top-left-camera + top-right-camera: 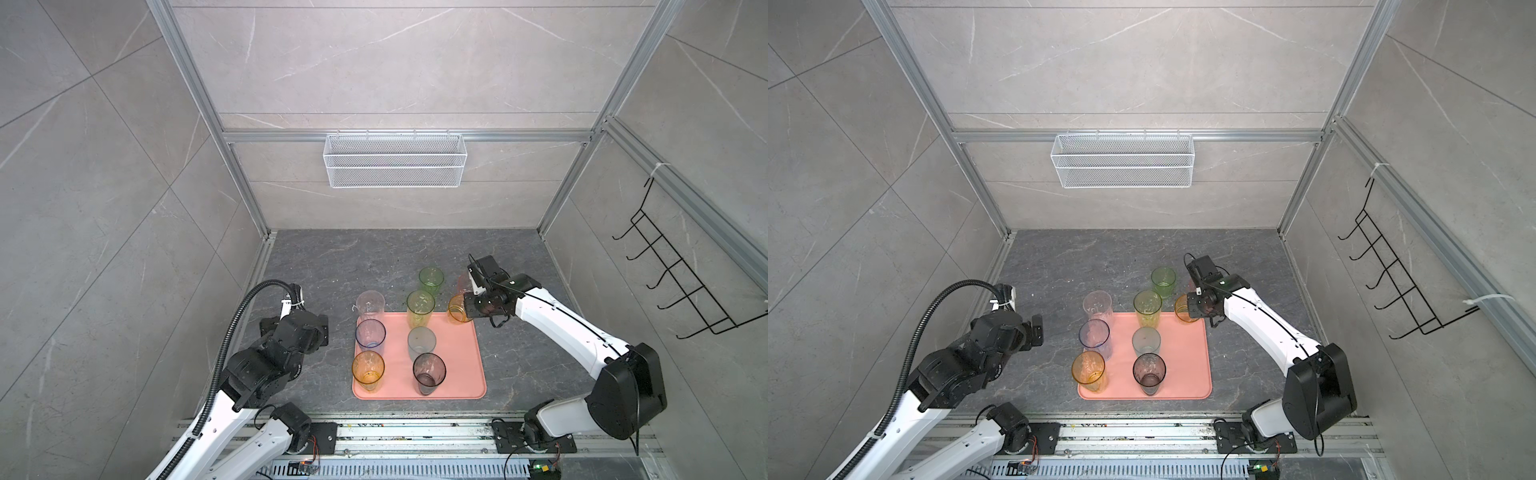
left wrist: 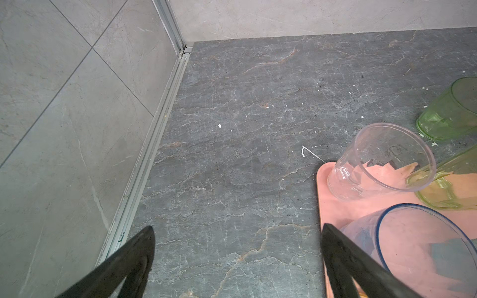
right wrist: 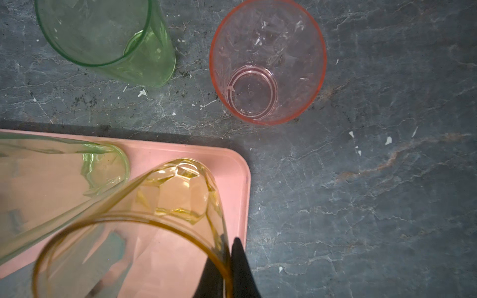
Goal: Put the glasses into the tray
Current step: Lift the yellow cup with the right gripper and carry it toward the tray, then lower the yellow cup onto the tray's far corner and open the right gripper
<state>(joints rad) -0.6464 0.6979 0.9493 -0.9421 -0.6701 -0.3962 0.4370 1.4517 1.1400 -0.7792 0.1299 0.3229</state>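
**Amber tumbler (image 3: 178, 196) over tray's (image 3: 232, 161) far right corner**

Right gripper (image 3: 227, 268) held the rim, jaws pinching its wall. The glass hung below them roughly upright, base just inside that corner; contact with the tray was unclear. Pink tumbler (image 3: 268, 62) and short green tumbler (image 3: 103, 33) stood on the worktop (image 3: 361, 180) beyond the tray's far edge, nearer this arm. Left gripper (image 2: 238, 232), jaws spread, hovered off the tray's left edge.

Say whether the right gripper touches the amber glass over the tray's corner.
Touching: in the right wrist view the right gripper clamps the rim of the amber glass.
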